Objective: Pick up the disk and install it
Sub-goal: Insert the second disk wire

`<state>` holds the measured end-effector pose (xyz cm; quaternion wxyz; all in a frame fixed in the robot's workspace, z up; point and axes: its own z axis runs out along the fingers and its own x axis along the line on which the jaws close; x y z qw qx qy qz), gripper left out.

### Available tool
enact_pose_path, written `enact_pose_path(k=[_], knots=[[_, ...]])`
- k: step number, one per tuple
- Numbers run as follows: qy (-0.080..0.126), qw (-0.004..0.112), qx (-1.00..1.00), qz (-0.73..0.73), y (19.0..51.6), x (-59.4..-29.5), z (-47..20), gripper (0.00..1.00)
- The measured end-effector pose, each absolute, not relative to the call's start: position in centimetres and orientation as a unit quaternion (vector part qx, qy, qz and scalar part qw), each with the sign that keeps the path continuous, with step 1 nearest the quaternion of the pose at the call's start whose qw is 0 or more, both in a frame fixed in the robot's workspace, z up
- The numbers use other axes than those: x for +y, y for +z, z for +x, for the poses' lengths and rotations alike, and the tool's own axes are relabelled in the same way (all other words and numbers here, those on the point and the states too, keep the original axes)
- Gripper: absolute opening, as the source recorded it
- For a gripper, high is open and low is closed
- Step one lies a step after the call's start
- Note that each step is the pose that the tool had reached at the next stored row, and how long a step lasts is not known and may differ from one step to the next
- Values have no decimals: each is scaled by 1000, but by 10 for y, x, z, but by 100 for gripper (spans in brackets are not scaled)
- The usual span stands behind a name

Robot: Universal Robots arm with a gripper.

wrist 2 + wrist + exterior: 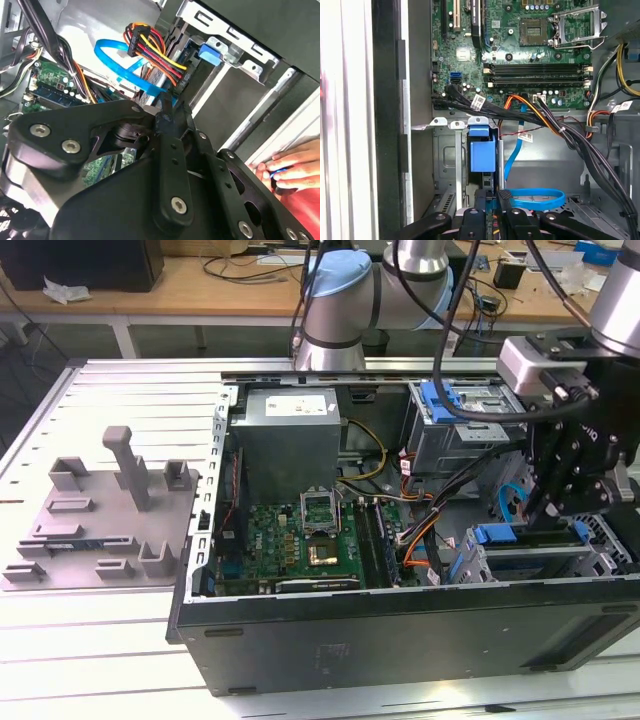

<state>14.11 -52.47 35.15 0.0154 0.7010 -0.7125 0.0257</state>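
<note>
Disk (482, 152) is standing on edge in the drive cage (445, 160) and the hand (492, 197) is hanging right at its end, can't tell if it's pinching it. I'm worrying about the blue cable (535, 197) lying just beside: it's looking ready to snag, or the disk could be jamming crooked

Slatted metal table (120, 390), computer case (400, 620), grey fixture plate (100, 520)
</note>
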Motion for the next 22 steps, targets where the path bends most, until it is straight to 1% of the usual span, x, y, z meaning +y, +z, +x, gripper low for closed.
enact_pose_path(k=[3, 7, 10, 11, 12, 13, 14, 15, 22], knots=[[29, 18, -712, 701, 356, -524, 137, 24], [36, 25, -712, 701, 361, -521, 129, 24], [44, 34, -712, 700, 365, -513, 127, 24], [49, 38, -711, 700, 367, -508, 126, 23], [52, 41, -711, 700, 368, -506, 126, 16], [53, 43, -711, 700, 369, -505, 126, 16], [57, 46, -711, 700, 369, -504, 126, 11], [58, 47, -710, 700, 369, -504, 126, 11], [58, 47, -710, 700, 369, -504, 126, 11]])
